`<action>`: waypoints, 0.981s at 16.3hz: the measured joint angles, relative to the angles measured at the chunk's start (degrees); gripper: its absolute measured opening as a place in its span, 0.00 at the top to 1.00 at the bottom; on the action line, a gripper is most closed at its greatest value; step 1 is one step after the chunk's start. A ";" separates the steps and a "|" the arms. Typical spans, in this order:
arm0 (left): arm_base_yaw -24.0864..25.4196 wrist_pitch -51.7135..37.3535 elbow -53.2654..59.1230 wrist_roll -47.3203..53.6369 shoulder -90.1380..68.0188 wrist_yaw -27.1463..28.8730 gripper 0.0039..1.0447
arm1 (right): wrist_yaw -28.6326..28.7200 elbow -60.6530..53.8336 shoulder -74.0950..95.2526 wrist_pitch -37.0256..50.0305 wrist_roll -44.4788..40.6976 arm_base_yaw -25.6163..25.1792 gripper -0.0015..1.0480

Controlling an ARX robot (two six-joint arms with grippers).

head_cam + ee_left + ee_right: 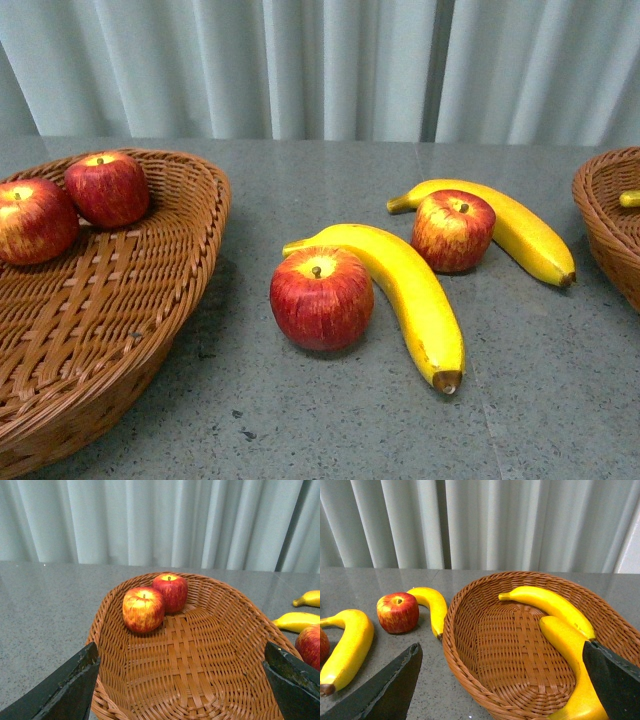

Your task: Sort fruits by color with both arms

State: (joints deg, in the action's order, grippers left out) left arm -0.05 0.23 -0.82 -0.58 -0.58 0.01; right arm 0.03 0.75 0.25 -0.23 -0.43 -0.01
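Loose stock, centre of the front frame, on the grey table [330, 430]: near apple [321, 297], lower centre, stem up, resting against the inner curve of the near banana [408, 288]; far apple [453, 230], right of centre, set against the front of the far banana [512, 226].

Already sorted: two red apples [107, 188] in the left basket [205, 225] at the left edge; two bananas [547, 602] in the right basket [603, 215], of which the front frame shows only a sliver at the right edge.

Left gripper [180, 652]: fingers spread wide over the left basket, nothing between them. Right gripper [502, 650]: likewise spread and empty, over the right basket.

Handling, by judgement: the apples look firm, smooth-skinned and round, so they are apt to roll or slip. Take them across the widest girth from above, clear of the stem. The bananas look stiff and probably light, but long enough to swing if caught near a tip. Take them across the narrow body at mid-length, where the curve balances. Each apple touches a banana, so lifting one may nudge its neighbour.
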 joint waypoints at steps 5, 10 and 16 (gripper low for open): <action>0.00 0.02 0.00 0.00 0.00 0.00 0.06 | -0.02 0.00 0.00 0.00 0.00 0.00 0.06; -2.51 12.17 -6.67 -6.01 -11.78 12.66 0.06 | -0.07 0.00 0.00 -0.04 0.02 -0.02 0.06; 3.61 -15.23 -21.16 2.05 -41.83 -4.37 0.06 | -0.02 0.00 0.00 -0.02 0.02 0.00 0.06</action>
State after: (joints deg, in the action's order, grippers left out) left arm 3.55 -15.00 -21.98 1.48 -42.41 -4.36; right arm 0.01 0.75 0.25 -0.25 -0.40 -0.01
